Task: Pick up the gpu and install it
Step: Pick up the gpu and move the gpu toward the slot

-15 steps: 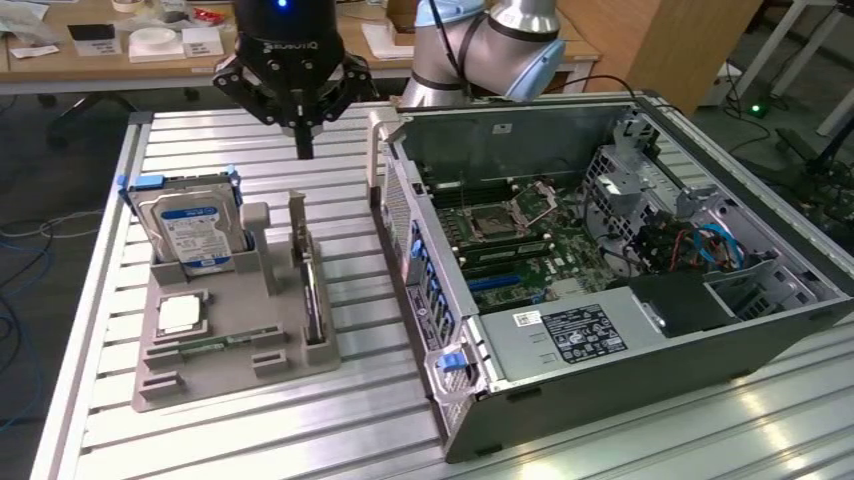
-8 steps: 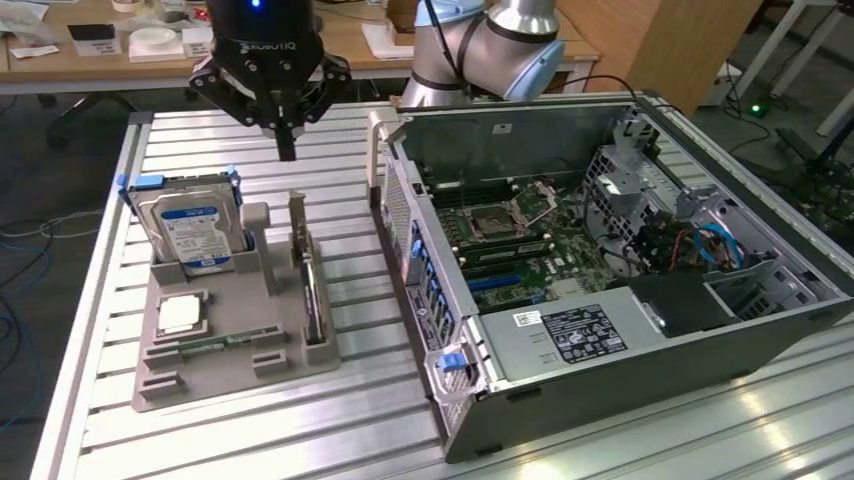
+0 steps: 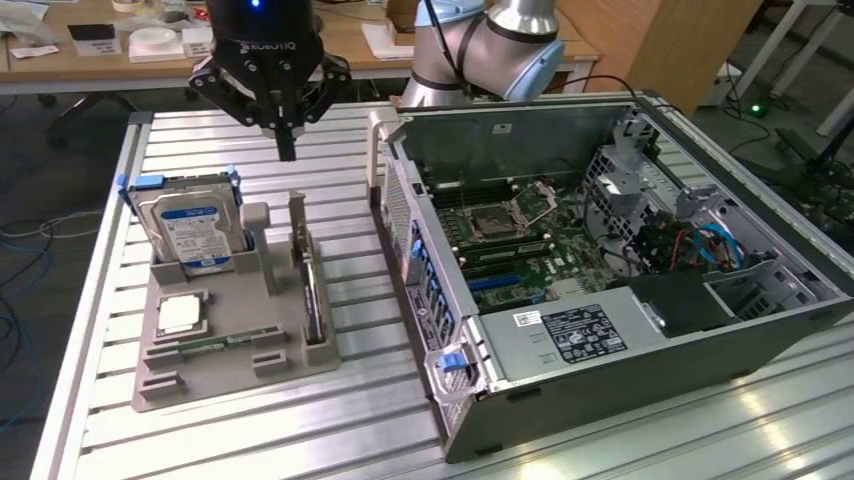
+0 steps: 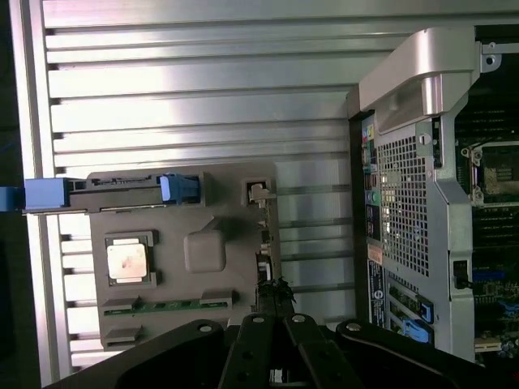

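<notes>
Gripper [image 3: 284,148] closed, empty, hovering over far end of grey holder [image 3: 267,365] on counter [image 3: 347,425]. GPU [image 3: 311,285] stands on edge in holder slot beside computer case [image 3: 641,350], below gripper. Long axis runs from gripper toward exterior view's near edge.

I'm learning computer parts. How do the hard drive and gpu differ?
The hard drive is silver with a blue label; the gpu looks dark. The hard drive is thick, the gpu thin. The gpu stands nearer the computer case than the hard drive. Both stand in the gray holder.
</notes>
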Controlling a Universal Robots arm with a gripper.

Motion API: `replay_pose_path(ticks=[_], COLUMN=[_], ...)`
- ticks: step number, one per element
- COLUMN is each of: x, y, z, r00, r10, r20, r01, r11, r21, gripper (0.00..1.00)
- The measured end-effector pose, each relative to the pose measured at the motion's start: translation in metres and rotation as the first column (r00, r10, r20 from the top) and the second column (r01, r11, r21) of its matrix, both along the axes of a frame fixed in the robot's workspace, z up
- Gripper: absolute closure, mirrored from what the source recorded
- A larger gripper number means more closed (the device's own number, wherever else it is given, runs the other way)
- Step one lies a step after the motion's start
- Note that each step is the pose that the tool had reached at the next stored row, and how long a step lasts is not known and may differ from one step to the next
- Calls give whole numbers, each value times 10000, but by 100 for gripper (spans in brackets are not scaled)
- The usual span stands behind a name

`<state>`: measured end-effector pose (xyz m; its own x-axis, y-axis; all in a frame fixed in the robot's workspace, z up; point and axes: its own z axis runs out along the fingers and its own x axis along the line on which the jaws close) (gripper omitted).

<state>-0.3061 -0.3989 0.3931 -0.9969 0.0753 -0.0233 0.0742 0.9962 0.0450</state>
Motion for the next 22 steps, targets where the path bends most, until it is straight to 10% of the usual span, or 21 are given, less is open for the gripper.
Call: replay_pose_path(ticks=[5,17,22], x=[0,-1,-1], y=[0,0,-16], z=[0,0,-10], r00=[10000,10000,9998], r10=[-1,0,180], r20=[0,0,-19], r01=[1,0,-180], r11=[10000,10000,9998], r21=[0,0,-3], gripper=[89,41,41])
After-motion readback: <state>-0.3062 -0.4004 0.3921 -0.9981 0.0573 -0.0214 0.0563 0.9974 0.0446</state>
